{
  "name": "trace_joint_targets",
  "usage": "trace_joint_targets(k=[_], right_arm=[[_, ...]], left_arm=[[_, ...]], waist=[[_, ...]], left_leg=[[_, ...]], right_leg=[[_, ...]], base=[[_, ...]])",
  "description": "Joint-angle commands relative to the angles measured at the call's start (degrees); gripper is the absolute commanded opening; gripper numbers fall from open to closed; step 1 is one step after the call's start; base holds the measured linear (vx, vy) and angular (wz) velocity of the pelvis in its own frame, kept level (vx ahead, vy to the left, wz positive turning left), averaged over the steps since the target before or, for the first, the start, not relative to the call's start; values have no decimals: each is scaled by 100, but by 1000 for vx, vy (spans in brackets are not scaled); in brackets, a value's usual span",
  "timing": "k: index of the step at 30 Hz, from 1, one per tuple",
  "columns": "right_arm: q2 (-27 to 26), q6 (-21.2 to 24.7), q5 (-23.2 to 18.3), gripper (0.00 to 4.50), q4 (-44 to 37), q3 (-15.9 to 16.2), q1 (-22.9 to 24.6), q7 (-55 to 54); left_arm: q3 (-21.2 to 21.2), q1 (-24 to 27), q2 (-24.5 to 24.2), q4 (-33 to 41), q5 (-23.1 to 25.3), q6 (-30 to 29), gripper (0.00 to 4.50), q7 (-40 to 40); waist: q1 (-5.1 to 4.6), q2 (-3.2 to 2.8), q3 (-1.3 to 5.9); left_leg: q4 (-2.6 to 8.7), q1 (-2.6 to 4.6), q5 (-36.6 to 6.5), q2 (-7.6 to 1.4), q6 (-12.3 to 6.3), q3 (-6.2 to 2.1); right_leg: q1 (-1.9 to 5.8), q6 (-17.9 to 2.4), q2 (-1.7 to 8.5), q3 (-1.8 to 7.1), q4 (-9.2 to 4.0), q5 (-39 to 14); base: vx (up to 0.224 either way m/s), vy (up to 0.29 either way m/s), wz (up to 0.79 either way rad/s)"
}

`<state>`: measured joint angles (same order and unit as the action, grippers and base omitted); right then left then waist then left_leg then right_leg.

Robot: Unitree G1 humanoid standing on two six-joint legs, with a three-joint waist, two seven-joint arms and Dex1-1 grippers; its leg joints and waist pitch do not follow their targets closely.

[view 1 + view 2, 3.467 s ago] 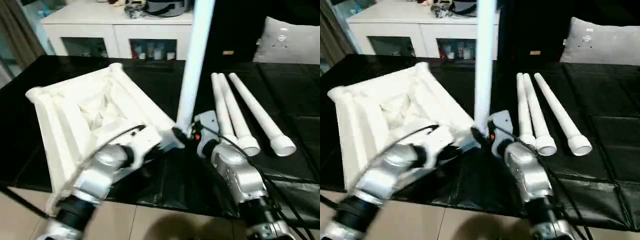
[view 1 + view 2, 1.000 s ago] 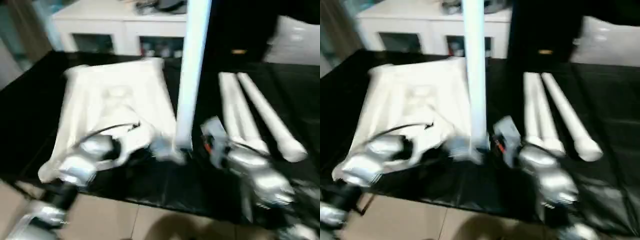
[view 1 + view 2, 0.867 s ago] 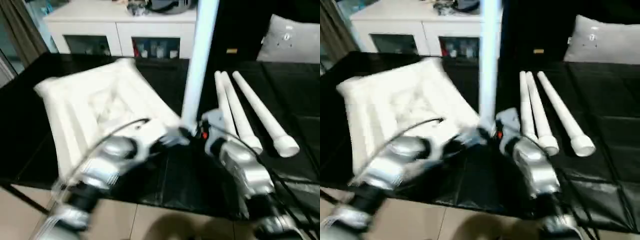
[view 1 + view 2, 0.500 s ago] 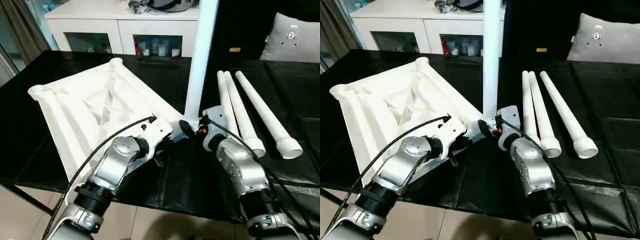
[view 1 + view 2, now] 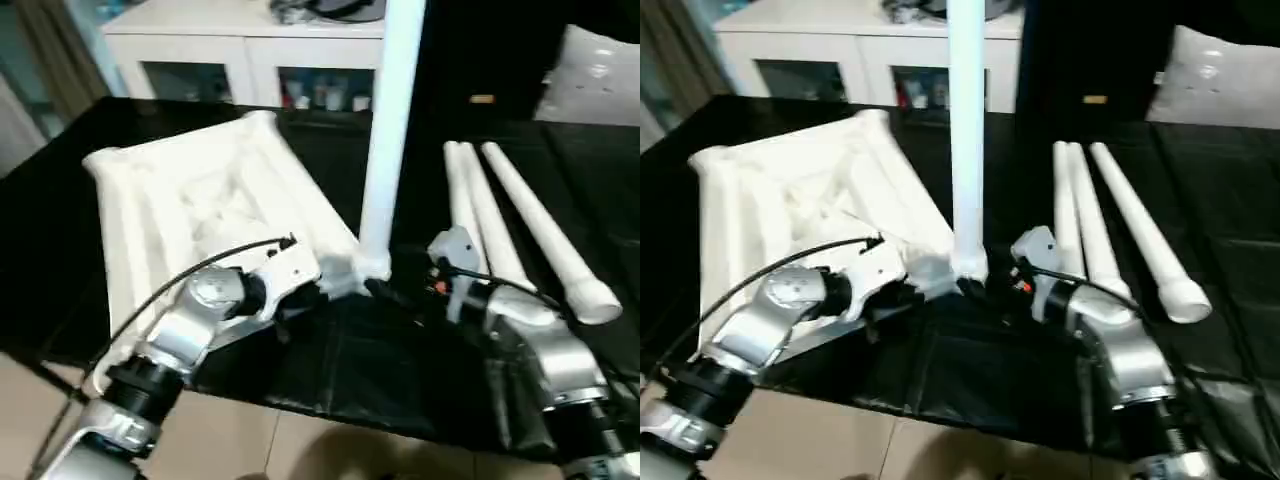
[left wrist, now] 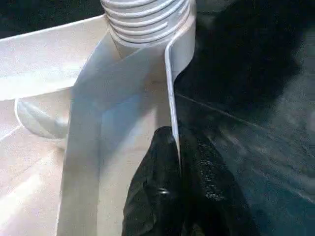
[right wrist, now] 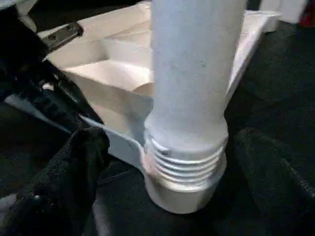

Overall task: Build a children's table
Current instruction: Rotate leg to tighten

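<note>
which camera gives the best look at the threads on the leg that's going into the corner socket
The right wrist view: the threads sit close, still exposed above the corner socket. The left wrist view shows them cropped at the edge. The eye views show the upright leg, but no thread detail.

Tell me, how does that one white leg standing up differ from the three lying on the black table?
The standing leg is upright, its threaded end in the tabletop's corner socket; the three loose legs lie flat, side by side, attached to nothing. The standing leg sits between the right gripper's fingers; the loose ones are untouched. All are white, round and long.

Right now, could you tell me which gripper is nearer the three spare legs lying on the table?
Right. The right gripper sits just beside the spare legs; the left gripper is beyond the upright leg.
</note>
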<state>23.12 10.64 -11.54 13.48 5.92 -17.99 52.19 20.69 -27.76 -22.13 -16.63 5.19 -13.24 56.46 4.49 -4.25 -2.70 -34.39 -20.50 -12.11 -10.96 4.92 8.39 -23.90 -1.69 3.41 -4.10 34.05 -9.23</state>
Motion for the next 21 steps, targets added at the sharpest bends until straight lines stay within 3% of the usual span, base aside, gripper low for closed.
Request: trace_joint_targets(k=[1, 4, 5, 6, 9, 10, 12, 21], right_arm=[[302, 29, 37, 442, -166, 200, -114, 495], [435, -25, 96, 442, -104, 380, -161, 832], [429, -23, 71, 442, -72, 389, -182, 885], [421, -22, 56, 442, -56, 388, -193, 905], [363, -27, -11, 442, 73, 403, -282, 1040], [328, -25, -59, 417, 153, 458, -354, 1166], [323, 4, -103, 417, 155, 489, -373, 1225], [289, 249, -219, 332, 124, 591, -363, 1536]], left_arm=[[194, -57, -289, 49, -127, 409, 0, 709], [191, -65, -417, -64, -190, 754, 0, 998], [191, -70, -439, -81, -236, 816, 0, 1113], [196, -73, -452, -84, -252, 821, 0, 1161], [273, -75, -578, -44, -369, 953, 0, 1570], [333, -77, -658, 14, -451, 1015, 0, 1804], [352, -91, -674, 19, -469, 1038, 0, 1842], [427, -190, -669, -134, -427, 1267, 0, 2050]], waist=[[18, 61, 400], [68, 68, 394], [61, 119, 385], [73, 93, 393], [80, 97, 393], [85, 96, 393], [89, 96, 395], [131, 90, 404]], left_leg=[[342, -47, -530, -129, -587, 17], [330, -41, -542, -123, -599, 37], [342, -47, -573, -133, -586, 50], [343, -40, -558, -140, -571, 38], [355, -40, -563, -157, -532, 34], [353, -42, -560, -158, -530, 37], [351, -42, -550, -158, -527, 38], [343, -41, -483, -152, -482, 43]], right_leg=[[415, -1102, 384, 232, -374, -1208], [396, -1074, 381, 231, -377, -1307], [395, -1042, 384, 235, -391, -1387], [398, -1039, 397, 236, -372, -1403], [383, -1020, 401, 239, -368, -1500], [386, -1040, 403, 241, -361, -1437], [385, -1047, 401, 242, -355, -1390], [391, -1010, 399, 240, -359, -1407]], base=[[0, 0, 0], [0, 0, 0], [0, 0, 0], [0, 0, 0], [0, 0, 0], [0, 0, 0], [0, 0, 0], [0, 0, 0]])
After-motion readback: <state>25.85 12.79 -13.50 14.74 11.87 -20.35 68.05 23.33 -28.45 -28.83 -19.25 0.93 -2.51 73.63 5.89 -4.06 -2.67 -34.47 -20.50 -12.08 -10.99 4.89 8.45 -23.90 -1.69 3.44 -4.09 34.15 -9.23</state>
